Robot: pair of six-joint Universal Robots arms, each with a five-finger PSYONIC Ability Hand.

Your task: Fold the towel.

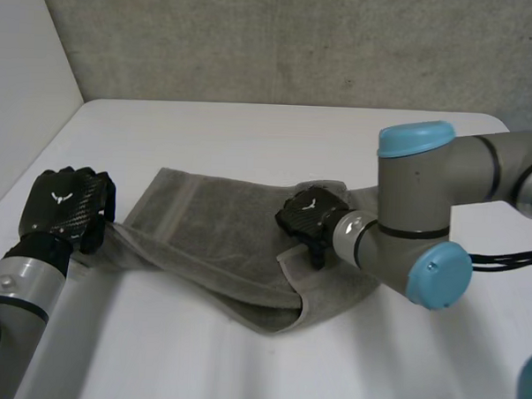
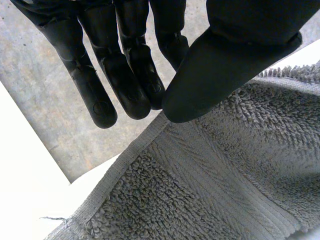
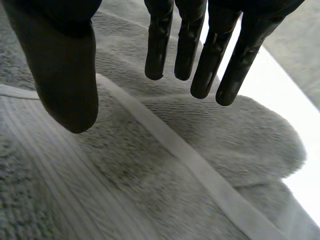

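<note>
Towel (image 1: 211,241), grey terry with a woven band: one, lying rumpled across the middle of the white table (image 1: 153,354), its near right part doubled over into a loose flap. Left hand (image 1: 67,207), near left: one, thumb closed against the fingers on the towel's left corner, with the cloth drawn taut from it. Right hand (image 1: 308,215), a little farther and to the right: one, fingers (image 3: 155,50) straight and spread from the thumb, holding nothing, poised over the towel's right-middle by a hemmed edge. Far edge of the towel lies flat, well short of the table's far rim.

Step in hand, as judged: holding the left corner in place to make a fold. To do it well:
- Hold the pinch firm.
- Keep the corner still so the cloth does not drag.
- Let the right hand do the moving.
- Lay edge on edge.

Count: one towel, two hands, one table.
</note>
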